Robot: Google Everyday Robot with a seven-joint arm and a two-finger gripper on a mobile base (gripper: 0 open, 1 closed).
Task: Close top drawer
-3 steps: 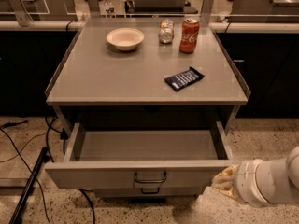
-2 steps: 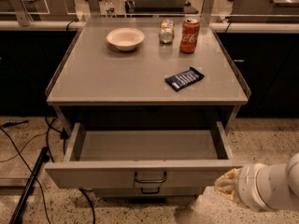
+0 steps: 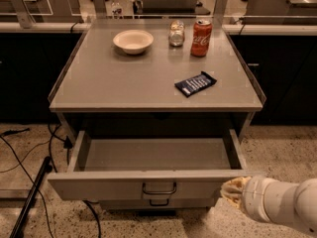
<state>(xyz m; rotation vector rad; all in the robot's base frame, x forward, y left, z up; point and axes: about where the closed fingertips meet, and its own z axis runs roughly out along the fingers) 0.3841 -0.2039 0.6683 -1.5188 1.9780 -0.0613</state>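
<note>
The top drawer (image 3: 99, 186) is pulled wide open under the grey table top (image 3: 124, 83). It is a shallow grey metal drawer and its inside looks empty. Its flat front carries a small dark loop handle (image 3: 159, 188) at the centre. My gripper (image 3: 232, 189) comes in from the lower right on a thick white arm (image 3: 280, 205). Its yellowish tip is at the right end of the drawer front, close to or touching it. A lower drawer front with a like handle (image 3: 158, 203) shows just beneath.
On the table stand a white bowl (image 3: 132, 40), a silver-and-gold drink can, a red Coca-Cola can (image 3: 201, 37) and a dark blue snack packet (image 3: 195, 84). Black cables (image 3: 29, 157) lie on the speckled floor at the left. Dark cabinets flank the table.
My gripper has stayed at the right end of the drawer front, shifting only slightly. The drawer is open as far as before.
</note>
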